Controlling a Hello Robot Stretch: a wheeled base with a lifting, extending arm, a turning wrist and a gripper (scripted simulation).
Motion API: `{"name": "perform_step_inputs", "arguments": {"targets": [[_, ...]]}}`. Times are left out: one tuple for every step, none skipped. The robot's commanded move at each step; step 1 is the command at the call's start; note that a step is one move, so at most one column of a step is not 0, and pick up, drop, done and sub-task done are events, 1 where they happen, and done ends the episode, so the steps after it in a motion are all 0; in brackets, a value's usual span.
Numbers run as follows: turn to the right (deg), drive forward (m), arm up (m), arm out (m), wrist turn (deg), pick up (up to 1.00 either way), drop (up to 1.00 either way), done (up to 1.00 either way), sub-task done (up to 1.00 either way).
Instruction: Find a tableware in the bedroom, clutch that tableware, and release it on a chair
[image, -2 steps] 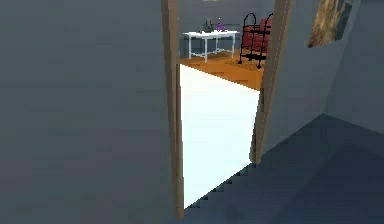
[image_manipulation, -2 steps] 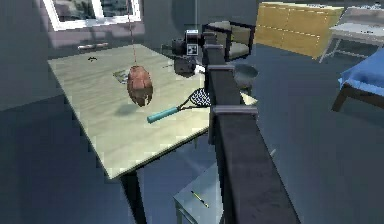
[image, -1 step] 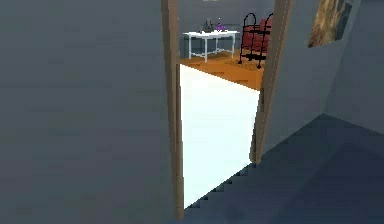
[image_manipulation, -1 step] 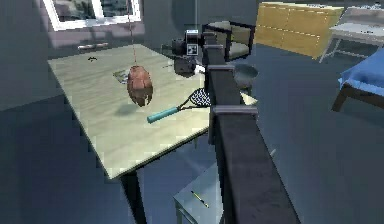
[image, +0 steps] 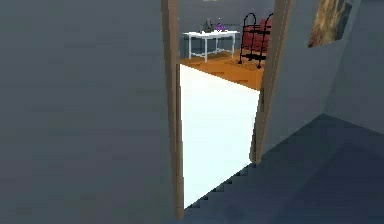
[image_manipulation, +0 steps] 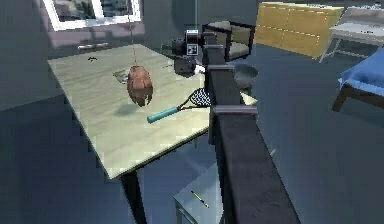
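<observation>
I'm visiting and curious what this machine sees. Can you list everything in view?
Pale rectangular table: one, beige, arm side view's middle.
Brown oval ball: one, hanging above that table.
Teal-handled racket: one, black head, beside the ball.
Yellow wooden dresser: one, far back.
Blue-covered bed: one, right edge.
Small white table: one, beyond forward view's doorway.
Black-and-red cart: one, beside it.
Dark square arm: one, from bottom edge.
Dark gripper: one, arm's far end; load untellable.

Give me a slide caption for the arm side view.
The robot's arm extends over a pale table bearing a racket, with a brown ball hanging above it and a chair, dresser and bed beyond.
</observation>
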Motion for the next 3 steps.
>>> {"name": "perform_step_inputs", "arguments": {"targets": [[0.0,0.00,0.00,0.00,0.0,0.00,1.00,0.00,0.00],[0.0,0.00,0.00,-0.10,0.0,0.00,0.00,0.00,0.00],[0.0,0.00,0.00,0.00,0.0,0.00,0.00,1.00,0.00]]}}
